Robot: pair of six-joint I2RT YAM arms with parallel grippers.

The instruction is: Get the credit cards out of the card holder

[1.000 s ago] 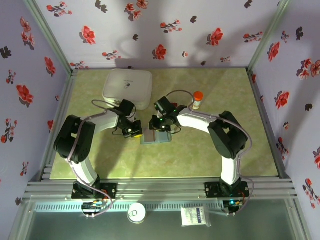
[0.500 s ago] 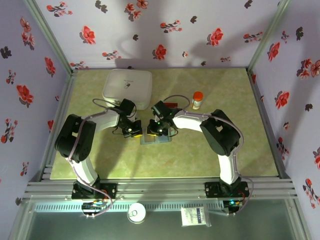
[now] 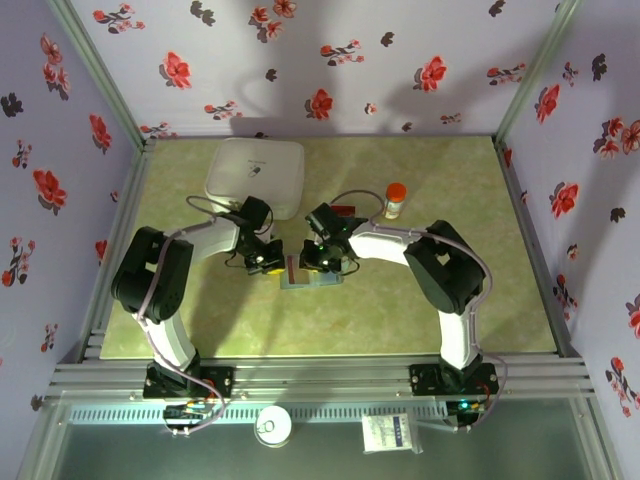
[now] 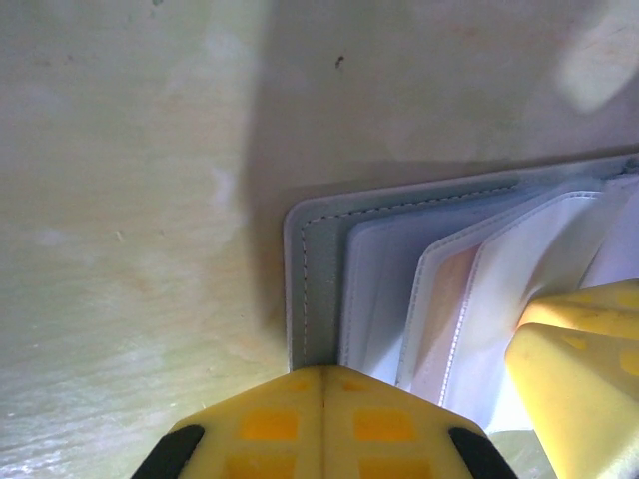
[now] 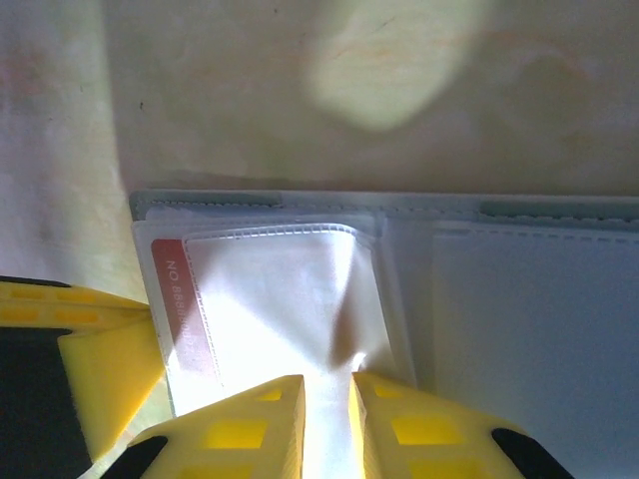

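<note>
Closed, the left tool pins the limp card holder; the right tool is part open over its soft sleeve. The stiff, slick red card likely needs an edge grip.

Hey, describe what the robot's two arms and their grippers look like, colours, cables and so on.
The two arms match. The left arm and right arm have bulky black joint housings, white link shells and a thin grey cable looping alongside. The left gripper and right gripper have blocky yellow jaws with darker square insets, set on black mounts.
</note>
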